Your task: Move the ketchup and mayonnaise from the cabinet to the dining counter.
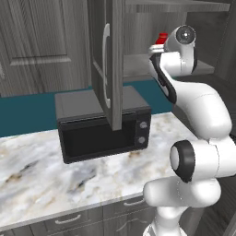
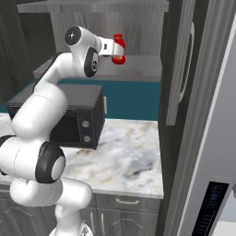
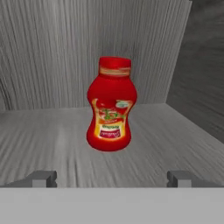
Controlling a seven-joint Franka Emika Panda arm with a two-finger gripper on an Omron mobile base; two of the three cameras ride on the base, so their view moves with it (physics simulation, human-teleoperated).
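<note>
The ketchup [image 3: 111, 109] stands upright in the centre of the hand view, on the grey wood-grain shelf of the cabinet [image 3: 52, 131]. It is a smooth, glossy red bottle, rounded at the shoulders and the base and a little narrower at the waist, with a ribbed red cap and a yellow and red label on the front. Behind it the back wall of the cabinet shows fine vertical grain, and a darker side wall stands at the right of the frame.

The gripper [image 3: 112, 179] is released: its two small dark tips rise far apart at the bottom of the hand view, one at each side of the bottle and not touching it.

In the right base view, the bottle is in the upper middle, just beyond the white hand. In the left base view, lower left, a black boxy microwave [image 1: 103, 124] sits on a veined marble counter [image 1: 55, 184], and an open panelled cabinet door [image 1: 108, 60] with a long silver handle hangs above it.
</note>
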